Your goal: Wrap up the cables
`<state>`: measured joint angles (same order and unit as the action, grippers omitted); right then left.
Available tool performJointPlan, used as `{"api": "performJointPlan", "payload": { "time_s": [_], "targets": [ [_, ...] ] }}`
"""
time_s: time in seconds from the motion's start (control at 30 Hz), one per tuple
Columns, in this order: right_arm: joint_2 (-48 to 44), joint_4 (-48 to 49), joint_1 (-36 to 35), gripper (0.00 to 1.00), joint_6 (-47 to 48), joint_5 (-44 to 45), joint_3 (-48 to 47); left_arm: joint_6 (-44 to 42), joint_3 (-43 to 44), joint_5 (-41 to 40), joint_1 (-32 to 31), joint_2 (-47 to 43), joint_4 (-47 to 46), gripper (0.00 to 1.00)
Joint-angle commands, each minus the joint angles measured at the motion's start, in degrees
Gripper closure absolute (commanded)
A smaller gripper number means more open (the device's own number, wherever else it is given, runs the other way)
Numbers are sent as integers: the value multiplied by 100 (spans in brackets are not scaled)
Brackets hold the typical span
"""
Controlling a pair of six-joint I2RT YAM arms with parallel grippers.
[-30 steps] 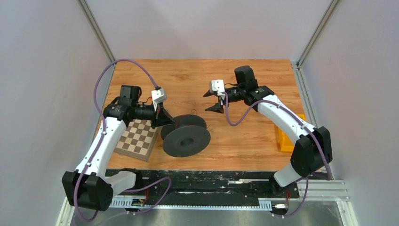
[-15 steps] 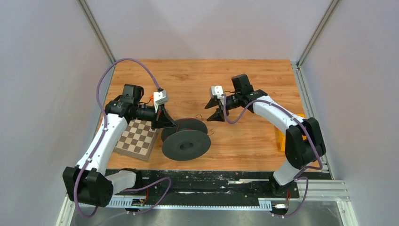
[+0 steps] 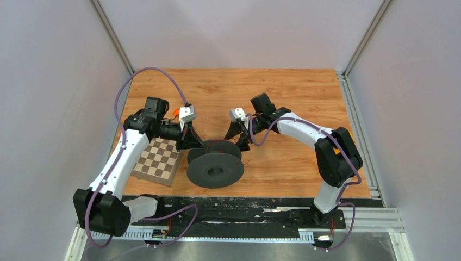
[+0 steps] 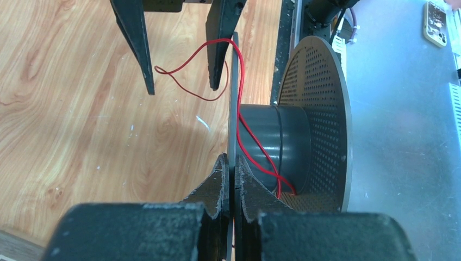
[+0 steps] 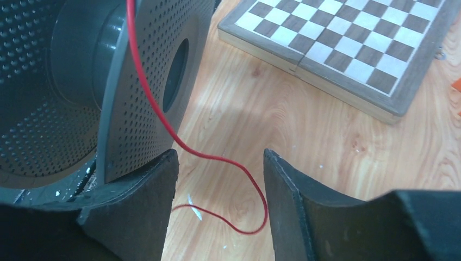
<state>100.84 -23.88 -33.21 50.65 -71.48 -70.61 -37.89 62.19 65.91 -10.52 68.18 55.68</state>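
Note:
A black spool (image 3: pixel 216 169) hangs tilted above the wooden table. My left gripper (image 3: pixel 196 143) is shut on the thin edge of its far flange; the left wrist view shows this grip (image 4: pixel 230 161). The thin red wire (image 4: pixel 278 187) runs from the grey core over that flange into a loose loop above the table. My right gripper (image 3: pixel 239 138) is open at the spool's right side. In the right wrist view (image 5: pixel 220 155) the wire loop (image 5: pixel 244 168) lies between its fingers, and the left finger (image 5: pixel 152 201) is close against the perforated flange (image 5: pixel 144 81).
A chessboard (image 3: pixel 159 159) lies left of the spool, under my left arm, and also shows in the right wrist view (image 5: pixel 348 49). Purple cables run along both arms. The table's near edge meets a black rail (image 3: pixel 244 209). A phone (image 4: pixel 437 22) lies on the metal surface beyond.
My right gripper has swung left and down from mid-table to the spool's far flange, over the loose wire. My left gripper has kept its hold, and the spool has shifted slightly.

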Motion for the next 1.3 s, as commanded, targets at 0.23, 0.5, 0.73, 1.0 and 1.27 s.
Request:
{"api": "performJointPlan", "payload": {
  "time_s": [0.23, 0.5, 0.73, 1.0, 1.27],
  "targets": [
    [163, 96, 23, 98, -477, -324, -109, 232, 201, 330, -27, -168, -663, 100],
    [-385, 952, 541, 100, -2683, 1434, 147, 1706, -108, -238, 63, -556, -1957, 100],
    [-698, 1303, 805, 100, -4276, 2674, -122, 4549, -851, -488, 493, -1026, -4442, 100],
    [-1070, 2161, 787, 93, -5287, 2764, 398, 6481, -1443, -1236, 514, -1639, -6138, 100],
    [-1332, 2580, 785, 84, -5742, 3043, 843, 7699, -1571, -2325, 520, -2034, -6423, 100]
  ]
}}
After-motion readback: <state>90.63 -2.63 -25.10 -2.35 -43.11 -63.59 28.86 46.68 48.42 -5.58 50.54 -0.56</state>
